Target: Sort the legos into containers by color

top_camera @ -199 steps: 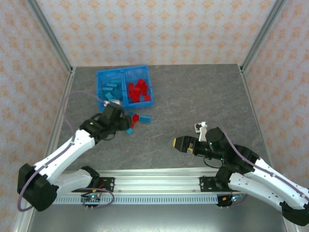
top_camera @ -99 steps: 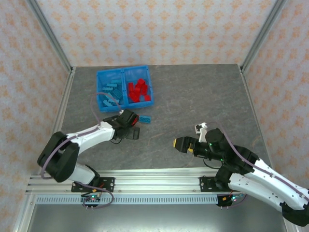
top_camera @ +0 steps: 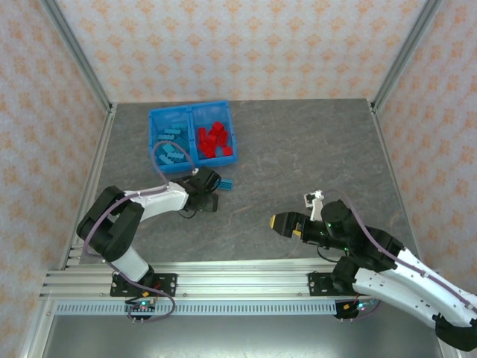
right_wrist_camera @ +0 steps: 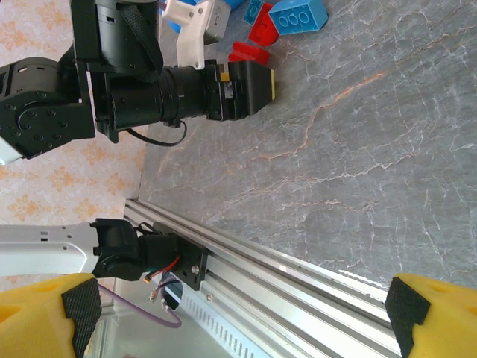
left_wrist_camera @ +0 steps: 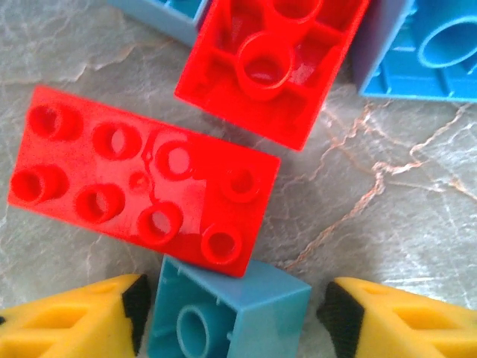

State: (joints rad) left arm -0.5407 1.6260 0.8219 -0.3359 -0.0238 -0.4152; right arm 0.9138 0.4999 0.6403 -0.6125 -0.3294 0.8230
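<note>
Left gripper [left_wrist_camera: 234, 312] wide open, empty, astride the small upturned teal plastic brick [left_wrist_camera: 223, 322]. We should close squarely, clear of the flat red studded brick [left_wrist_camera: 141, 179] against it.

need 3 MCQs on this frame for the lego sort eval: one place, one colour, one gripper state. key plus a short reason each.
1. In the bin, the red bricks lie in which compartment?
A) left
B) right
C) both

2. What colour is the small brick framed by the left gripper?
A) red
B) teal
C) yellow

3. The right gripper is:
A) open and empty
B) shut on a red brick
C) shut on a teal brick

Key:
1 B: in the top view the binned red bricks sit right of the divider, with the teal ones to its left.
2 B: the left wrist view shows it teal, hollow side up.
3 A: the right wrist view shows its fingers wide apart with nothing between them.
</note>
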